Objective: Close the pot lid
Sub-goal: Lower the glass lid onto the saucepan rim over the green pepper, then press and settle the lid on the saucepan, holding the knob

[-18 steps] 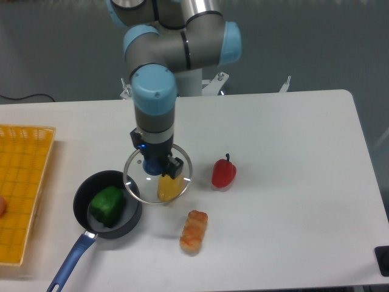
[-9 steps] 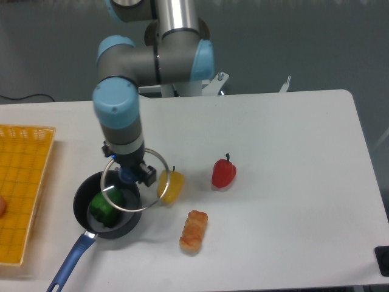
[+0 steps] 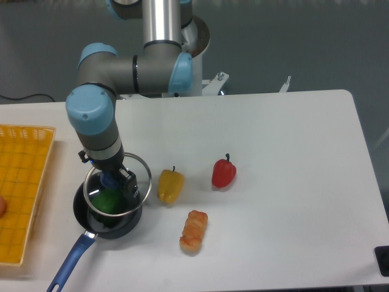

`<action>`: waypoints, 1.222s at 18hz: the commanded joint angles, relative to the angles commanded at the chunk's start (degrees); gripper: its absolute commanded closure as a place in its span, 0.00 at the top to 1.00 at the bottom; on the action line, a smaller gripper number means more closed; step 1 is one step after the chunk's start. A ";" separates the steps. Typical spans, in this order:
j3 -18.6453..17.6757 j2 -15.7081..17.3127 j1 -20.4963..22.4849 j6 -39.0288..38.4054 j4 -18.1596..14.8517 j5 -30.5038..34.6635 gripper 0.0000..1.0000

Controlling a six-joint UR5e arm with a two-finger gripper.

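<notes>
Lid held over the pot

A yellow basket (image 3: 21, 188) sat at the bench's (image 3: 292, 182) left edge. The jaws (image 3: 117, 182) gripped the pot lid (image 3: 117, 185) by its knob, just above the pot (image 3: 108, 213); a yellow pepper (image 3: 170, 185) lay beside it

Pot lid (image 3: 121, 182) above pot (image 3: 97, 216), left of pepper (image 3: 171, 185).

The arm (image 3: 130, 67) reaches forward and bends down at the wrist; its pincer (image 3: 115, 181) points straight downward, fingers closed on a blue knob, low above the desk.
</notes>
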 joint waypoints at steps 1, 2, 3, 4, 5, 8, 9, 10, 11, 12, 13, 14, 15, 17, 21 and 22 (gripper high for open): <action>-0.09 -0.35 -0.09 -0.09 0.53 0.09 0.61; -0.09 -0.53 -0.18 -0.18 0.62 0.09 0.61; -0.09 -0.79 -0.27 -0.18 0.62 0.09 0.61; -0.09 -0.88 -0.36 -0.36 0.62 0.09 0.61; -0.09 -0.97 -0.88 -0.70 0.80 0.09 0.61; -0.18 -1.41 -1.23 -1.23 2.03 0.09 0.61; -0.26 -1.67 -1.32 -1.24 2.46 0.09 0.61; -0.18 -1.85 -1.41 -1.58 2.64 0.17 0.61; -0.18 -1.94 -1.41 -1.94 2.64 0.18 0.60; -0.18 -2.02 -1.50 -2.03 2.64 0.26 0.61; -0.18 -2.11 -1.50 -2.03 2.73 0.18 0.61; -0.09 -2.20 -1.50 -2.03 2.73 0.18 0.60; 0.00 -2.37 -1.50 -2.11 2.73 0.18 0.61; 0.26 -2.90 -1.50 -2.20 3.52 0.26 0.60; 0.44 -3.08 -1.50 -2.56 4.14 0.26 0.61; 0.44 -3.08 -1.67 -2.55 4.14 0.26 0.61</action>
